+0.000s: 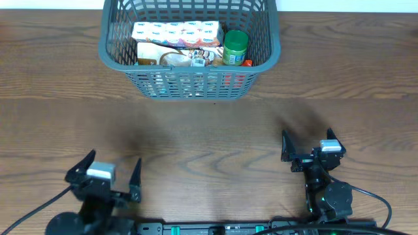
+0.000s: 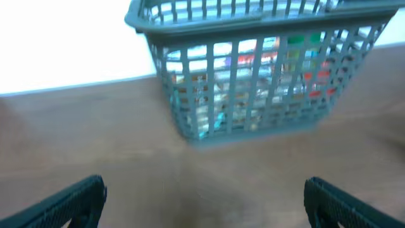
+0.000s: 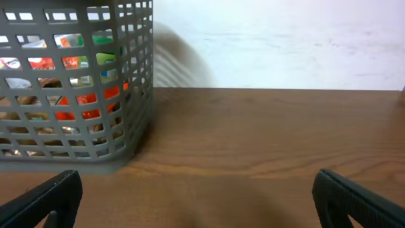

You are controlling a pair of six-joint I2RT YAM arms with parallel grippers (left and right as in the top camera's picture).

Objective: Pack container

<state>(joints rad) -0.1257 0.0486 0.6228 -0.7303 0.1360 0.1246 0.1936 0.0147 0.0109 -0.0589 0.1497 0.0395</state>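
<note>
The dark grey slotted container (image 1: 261,55) stands at the far middle of the wooden table. Inside lie a white and pink multipack (image 1: 176,32), a green-lidded jar (image 1: 236,47) and a brown packet (image 1: 157,53). The container also shows in the left wrist view (image 2: 253,120) and at the left of the right wrist view (image 3: 136,95). My left gripper (image 1: 112,171) is open and empty near the front left edge. My right gripper (image 1: 307,145) is open and empty at the front right. Both are well short of the container.
The wooden table (image 1: 209,130) stretches between the grippers and the container. A white wall (image 3: 278,38) rises behind the table's far edge. Cables run along the front edge by the arm bases.
</note>
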